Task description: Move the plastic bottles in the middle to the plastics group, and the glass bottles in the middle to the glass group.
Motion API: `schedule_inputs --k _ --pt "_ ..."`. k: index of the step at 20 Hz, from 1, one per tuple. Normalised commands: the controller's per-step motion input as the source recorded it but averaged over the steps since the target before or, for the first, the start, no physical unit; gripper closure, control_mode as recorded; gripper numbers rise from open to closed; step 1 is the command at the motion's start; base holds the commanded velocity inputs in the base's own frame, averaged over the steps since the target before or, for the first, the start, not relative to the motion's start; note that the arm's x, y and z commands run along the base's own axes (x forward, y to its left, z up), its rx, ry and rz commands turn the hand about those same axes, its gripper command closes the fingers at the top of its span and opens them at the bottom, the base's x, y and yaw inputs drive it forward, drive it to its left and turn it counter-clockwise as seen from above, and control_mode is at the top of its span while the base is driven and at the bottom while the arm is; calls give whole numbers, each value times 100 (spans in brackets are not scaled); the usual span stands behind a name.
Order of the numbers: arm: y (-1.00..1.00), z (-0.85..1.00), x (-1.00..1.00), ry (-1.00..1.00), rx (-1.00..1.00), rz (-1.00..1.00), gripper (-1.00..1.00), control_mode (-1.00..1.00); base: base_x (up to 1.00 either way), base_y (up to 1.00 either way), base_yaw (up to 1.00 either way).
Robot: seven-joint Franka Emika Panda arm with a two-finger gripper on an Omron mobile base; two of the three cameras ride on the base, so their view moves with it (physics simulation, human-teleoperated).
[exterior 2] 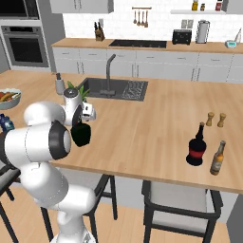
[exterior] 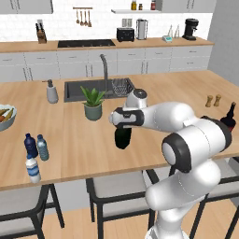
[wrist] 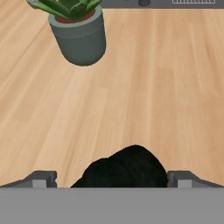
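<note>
A: What surface and room are shown?

B: A kitchen is rendered, with a long wooden counter [exterior: 84, 149], stools below it, and white cabinets, a hob and a wall oven behind. From left to right in the left base view, a fruit bowl [exterior: 5, 117] is seen, then three small bottles together: a navy bottle [exterior: 31, 145], a pale blue-grey bottle [exterior: 43, 147] and a blue-capped white bottle [exterior: 32, 169]. Further right a soap dispenser [exterior: 52, 91], a dark sink [exterior: 95, 88] and a potted plant [exterior: 93, 103] are found. Near the right end a red-labelled bottle [exterior 2: 195, 146], an amber bottle [exterior 2: 217, 158] and two shakers [exterior 2: 215, 119] are placed.

A: How is the gripper held?

B: The gripper [exterior: 123, 136] is set over mid-counter, jaws spread wide. A squat black bottle [wrist: 127, 168] is seen between the fingertips [wrist: 40, 180]; whether it is clamped cannot be told.
</note>
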Motion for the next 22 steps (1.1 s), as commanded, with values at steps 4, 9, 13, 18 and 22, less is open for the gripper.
schedule_inputs --k 4,9,13,18,22 --pt "0 0 0 0 0 0 100 -100 0 0 0" --pt "0 0 0 0 0 0 100 -100 0 0 0" --pt "0 0 0 0 0 0 100 -100 0 0 0" --pt "0 6 -11 -5 0 0 100 -100 0 0 0" --pt "-19 53 -43 -10 0 0 100 -100 0 0 0"
